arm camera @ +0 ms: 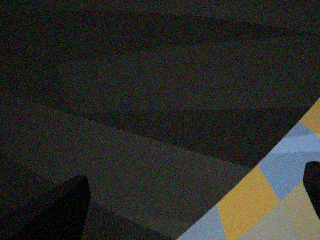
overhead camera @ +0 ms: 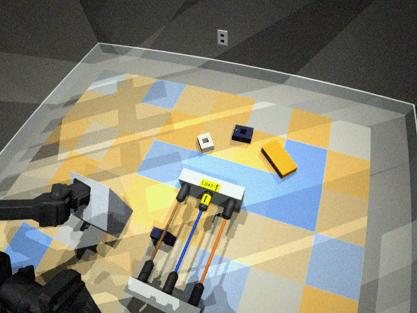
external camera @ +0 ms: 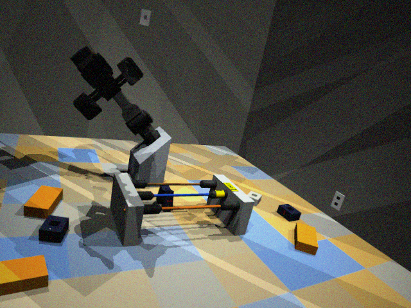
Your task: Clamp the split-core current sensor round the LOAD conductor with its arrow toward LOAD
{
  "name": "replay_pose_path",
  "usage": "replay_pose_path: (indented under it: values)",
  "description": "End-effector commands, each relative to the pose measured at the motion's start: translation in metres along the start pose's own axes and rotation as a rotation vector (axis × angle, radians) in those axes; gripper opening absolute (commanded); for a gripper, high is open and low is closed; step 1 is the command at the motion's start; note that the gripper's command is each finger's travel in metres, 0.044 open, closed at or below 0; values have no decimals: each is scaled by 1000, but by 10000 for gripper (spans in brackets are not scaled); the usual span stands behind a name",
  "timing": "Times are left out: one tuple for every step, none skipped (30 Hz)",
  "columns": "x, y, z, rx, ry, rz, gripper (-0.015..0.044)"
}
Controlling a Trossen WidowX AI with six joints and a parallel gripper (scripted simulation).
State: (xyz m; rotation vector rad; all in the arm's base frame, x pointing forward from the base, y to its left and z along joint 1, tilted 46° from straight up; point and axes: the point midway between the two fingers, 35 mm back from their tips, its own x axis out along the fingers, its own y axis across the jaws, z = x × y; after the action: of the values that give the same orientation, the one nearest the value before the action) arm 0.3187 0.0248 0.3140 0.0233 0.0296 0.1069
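Observation:
A dark navy block stands upright on the table beside and partly behind the brown conductor; it looks like the sensor, but its opening and arrow cannot be made out. The LOAD conductor is the blue middle one, with a yellow arrow sleeve by the LOAD label; nothing is clamped round it. My gripper is wide open and empty, high above the table and away from the navy block.
Brown and orange conductors flank the blue one between two upright end blocks. Beyond lie a white holed block, a navy holed block and an orange block. Another navy block lies left.

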Motion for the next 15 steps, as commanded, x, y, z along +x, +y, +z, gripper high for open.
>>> replay_pose_path:
  values:
    - [-6, -24, 9, -26, -80, -106, 440]
    - [-6, -24, 9, -26, -80, -106, 440]
    - [-6, -24, 9, -26, -80, -106, 440]
    - [-6, -24, 9, -26, -80, -106, 440]
    - [-6, -24, 9, -26, -80, -106, 440]
    - [-6, -24, 9, -26, -80, -106, 440]
    - [-6, -24, 9, -26, -80, -106, 440]
    - [-4, -23, 7, -24, -69, -105, 440]
    - [2, -21, 1, -19, -38, -103, 440]
    - [11, -17, -10, -12, 14, -98, 440]
    - [21, -11, -24, -8, 76, -93, 440]
    - [30, -4, -39, -6, 139, -89, 440]
    - [39, 3, -53, -8, 201, -85, 440]
    - [46, 10, -68, -14, 263, -81, 440]
    - [52, 18, -83, -23, 324, -78, 440]
